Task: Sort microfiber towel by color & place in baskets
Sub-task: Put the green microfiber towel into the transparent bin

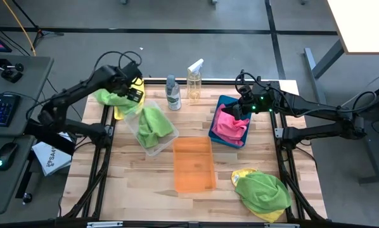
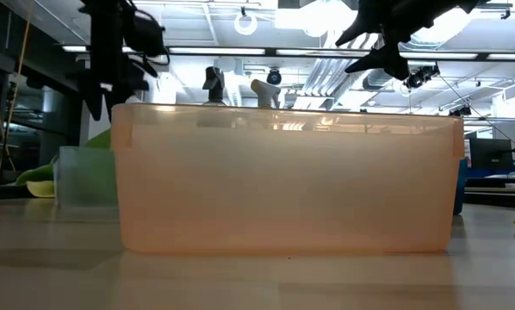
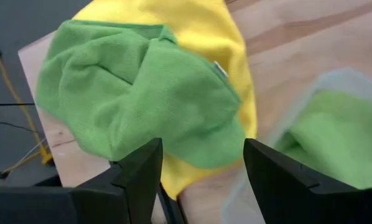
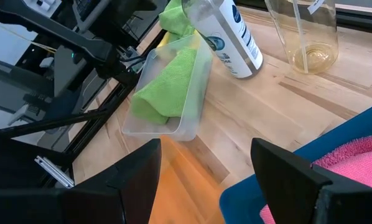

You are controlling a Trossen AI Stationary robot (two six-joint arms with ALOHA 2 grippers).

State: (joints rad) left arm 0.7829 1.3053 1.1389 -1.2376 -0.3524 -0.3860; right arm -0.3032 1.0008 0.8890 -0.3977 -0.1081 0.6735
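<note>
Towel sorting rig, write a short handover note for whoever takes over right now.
Left pincer: open, empty, above the green towel on a yellow towel at the far left corner.
Right pincer: open, empty, over the blue basket.
Done: a green towel in the clear basket, a pink towel in the blue one.
Left: orange basket empty; both far-left towels, plus a green-on-yellow pile near right.

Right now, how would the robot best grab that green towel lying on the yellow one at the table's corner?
From above: the left hand hangs open over it. Pinch the raised fold in the green towel, lifting it clear of the yellow towel beneath.
</note>
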